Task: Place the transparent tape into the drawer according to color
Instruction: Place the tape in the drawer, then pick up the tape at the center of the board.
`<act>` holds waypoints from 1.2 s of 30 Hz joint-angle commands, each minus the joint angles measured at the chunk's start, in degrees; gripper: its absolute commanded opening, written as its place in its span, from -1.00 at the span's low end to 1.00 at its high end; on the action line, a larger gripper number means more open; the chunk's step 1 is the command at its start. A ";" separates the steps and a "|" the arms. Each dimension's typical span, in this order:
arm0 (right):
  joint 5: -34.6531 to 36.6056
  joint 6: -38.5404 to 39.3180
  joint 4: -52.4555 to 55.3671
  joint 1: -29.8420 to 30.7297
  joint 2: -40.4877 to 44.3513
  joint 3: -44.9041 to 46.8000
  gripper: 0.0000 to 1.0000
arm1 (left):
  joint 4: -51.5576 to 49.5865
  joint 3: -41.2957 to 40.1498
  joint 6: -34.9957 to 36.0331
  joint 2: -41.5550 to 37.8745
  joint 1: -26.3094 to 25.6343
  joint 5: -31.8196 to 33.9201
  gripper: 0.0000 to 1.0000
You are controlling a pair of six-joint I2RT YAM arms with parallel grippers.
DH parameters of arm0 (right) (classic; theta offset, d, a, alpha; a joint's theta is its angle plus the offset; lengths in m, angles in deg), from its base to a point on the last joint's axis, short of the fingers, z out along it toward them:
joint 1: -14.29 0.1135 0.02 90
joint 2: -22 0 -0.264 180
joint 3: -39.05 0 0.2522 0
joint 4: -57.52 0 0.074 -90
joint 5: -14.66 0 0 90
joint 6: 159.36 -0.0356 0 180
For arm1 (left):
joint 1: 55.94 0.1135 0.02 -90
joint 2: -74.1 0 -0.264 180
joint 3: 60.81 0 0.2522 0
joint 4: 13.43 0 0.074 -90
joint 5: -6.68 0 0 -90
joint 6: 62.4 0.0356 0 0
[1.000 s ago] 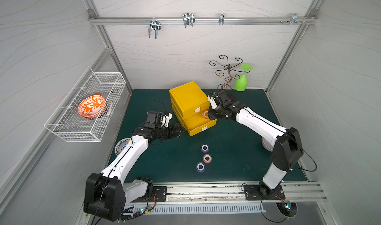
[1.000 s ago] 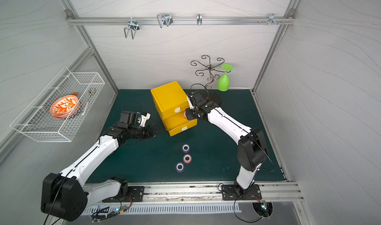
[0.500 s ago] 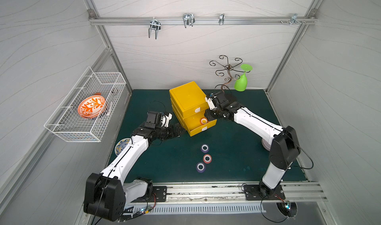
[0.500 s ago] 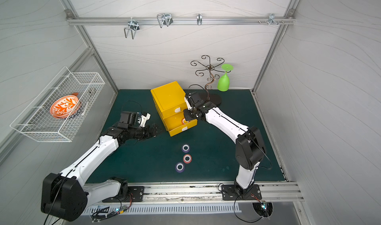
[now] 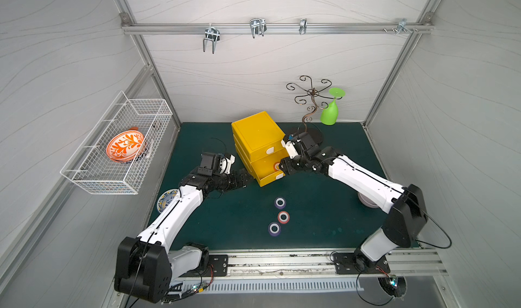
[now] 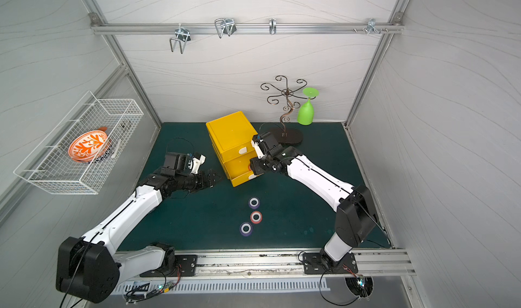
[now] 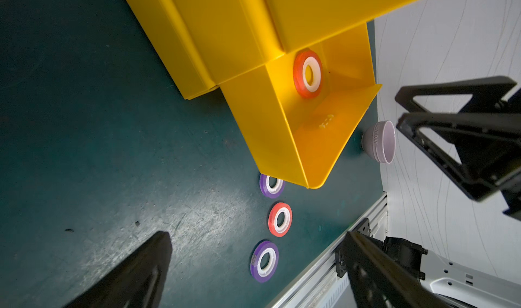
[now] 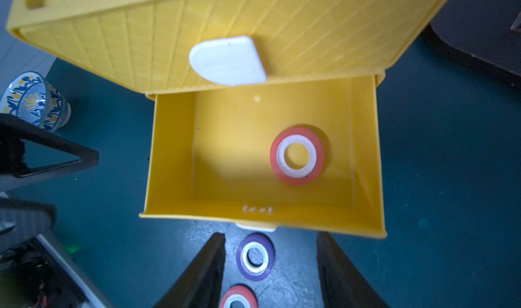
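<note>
Left wrist view shows two purple rolls [image 7: 264, 261] and two red rolls [image 7: 280, 219].

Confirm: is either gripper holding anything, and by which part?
Nothing held. Right gripper is open above the open drawer, red roll lying loose inside; left gripper open, empty.

Only one text can be read, and only in part. In the left wrist view, the small lilac bowl [image 7: 379, 140] has capital letters in its own colour on the outer wall, just under the rim. The last three read "DAY"; the letters before them are not clear enough to be sure. In a top view the same bowl [image 5: 366, 203] is in the right half of the frame, too small for any letter. The front wall of the open drawer [image 8: 197, 212] has a short row of small marks on its inner side, seen in both wrist views. They are blurred and cannot be read.
</note>
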 commanded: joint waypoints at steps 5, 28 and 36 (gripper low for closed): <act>-1.70 -2.84 4.08 3.41 7.73 5.66 0.52 | 0.35 0.74 0.74 -0.26 0.28 0.59 0.99; -2.08 -10.81 2.60 7.40 15.69 23.77 0.96 | 0.00 0.92 0.82 0.06 0.29 0.77 0.99; 0.60 -11.64 3.49 9.33 12.60 25.11 0.92 | -0.09 0.65 0.74 -0.16 0.28 0.96 0.99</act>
